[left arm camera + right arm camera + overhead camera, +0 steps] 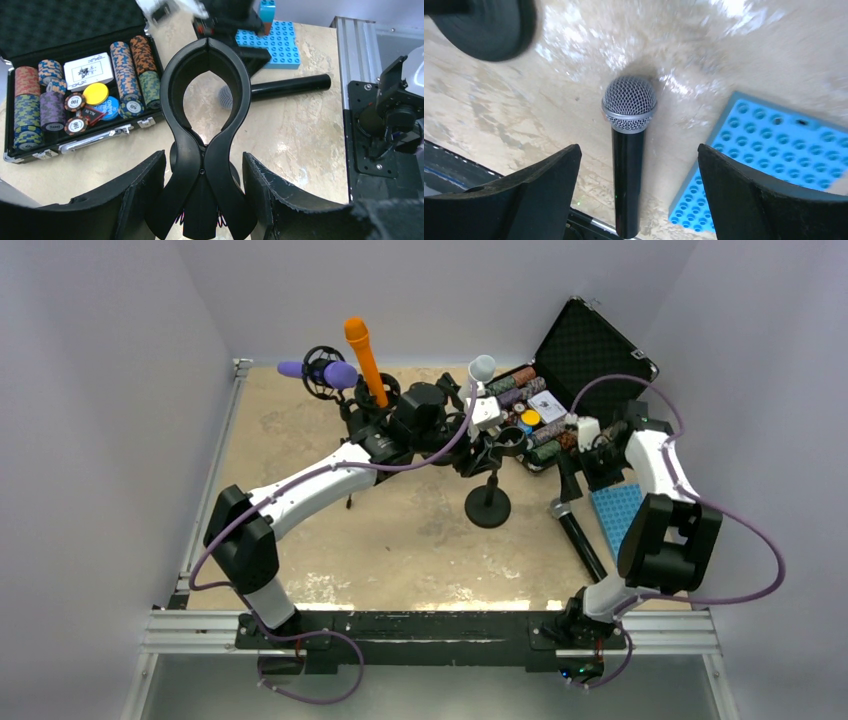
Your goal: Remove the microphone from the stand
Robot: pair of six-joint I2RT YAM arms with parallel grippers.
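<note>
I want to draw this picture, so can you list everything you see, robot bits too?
Table: one, tan.
Blue plate: one, studded, right side.
Microphone: one, black with a silver head, lying beside the blue plate.
Stand clip: one, black, empty.
Stand base: one, black, round, mid-table.
Orange microphone: one, far side.
Purple microphone: one, far left, in a black ring mount.
White-headed microphone: one, far middle.
Chip case: one, black, open, far right, chips inside.
Left fingers: two, black, gripping the stand clip.
Right fingers: two, black, open above the microphone.
</note>
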